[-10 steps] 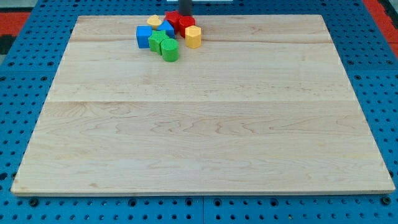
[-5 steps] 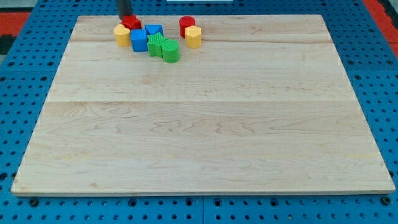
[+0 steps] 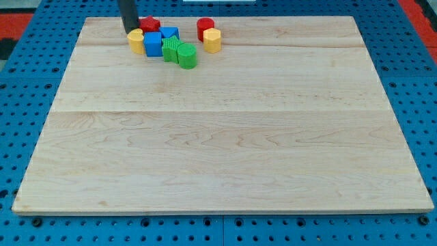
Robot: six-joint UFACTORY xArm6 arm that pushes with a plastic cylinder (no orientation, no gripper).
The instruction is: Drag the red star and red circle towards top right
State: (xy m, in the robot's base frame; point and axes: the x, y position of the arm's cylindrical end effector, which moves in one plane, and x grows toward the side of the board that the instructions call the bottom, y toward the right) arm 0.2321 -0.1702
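Observation:
The red star [image 3: 151, 24] lies near the board's top edge, left of centre, behind a blue block [image 3: 153, 43]. The red circle [image 3: 205, 27] stands further to the view's right, touching a yellow hexagon-like block [image 3: 212, 40]. My tip [image 3: 130, 31] is at the top left of the cluster, just left of the red star and right behind a yellow block [image 3: 136, 40]. A second blue block [image 3: 169, 33] and two green blocks [image 3: 171, 48] [image 3: 186, 55] sit between the two red blocks.
The wooden board [image 3: 225, 137] rests on a blue pegboard table [image 3: 20, 123]. All the blocks are bunched near the board's top edge, left of centre.
My tip swept from the view's right to the left along the top edge, carrying the red star and a yellow block left. The red circle stayed. The tip now sits left of the star.

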